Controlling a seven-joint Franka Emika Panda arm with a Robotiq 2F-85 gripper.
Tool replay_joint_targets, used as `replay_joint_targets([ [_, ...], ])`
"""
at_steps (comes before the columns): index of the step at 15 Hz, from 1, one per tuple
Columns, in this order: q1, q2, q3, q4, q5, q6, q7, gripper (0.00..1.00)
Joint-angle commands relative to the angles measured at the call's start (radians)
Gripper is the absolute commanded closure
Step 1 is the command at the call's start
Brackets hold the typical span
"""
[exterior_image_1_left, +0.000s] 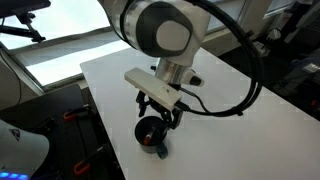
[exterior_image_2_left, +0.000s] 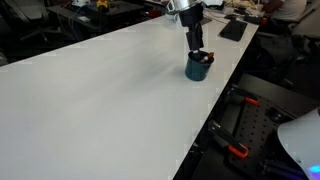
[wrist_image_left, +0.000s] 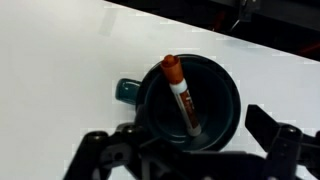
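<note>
A dark teal mug (wrist_image_left: 218, 100) with a handle (wrist_image_left: 127, 90) stands on the white table (exterior_image_2_left: 100, 90), near its edge. A white marker with an orange-red cap (wrist_image_left: 181, 98) leans inside the mug, cap end up against the rim. My gripper (wrist_image_left: 190, 137) hangs directly above the mug, open and empty, with its dark fingers apart on either side of the mug's rim. The mug also shows in both exterior views (exterior_image_1_left: 152, 135) (exterior_image_2_left: 198, 68), with the gripper (exterior_image_1_left: 160, 113) (exterior_image_2_left: 198, 48) just over it.
The table edge runs close beside the mug (exterior_image_1_left: 120, 150). Black equipment with red parts sits below the table edge (exterior_image_2_left: 235, 150) (exterior_image_1_left: 70, 115). A dark flat item (exterior_image_2_left: 233, 30) lies at the far end of the table. A black cable (exterior_image_1_left: 235, 100) loops from the arm.
</note>
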Motion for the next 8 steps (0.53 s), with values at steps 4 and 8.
replay_joint_targets([
  [4, -0.011, -0.021, -0.009, -0.033, 0.004, 0.025, 0.01, 0.3],
  [8, -0.014, -0.01, -0.007, -0.031, 0.012, 0.022, 0.003, 0.19],
])
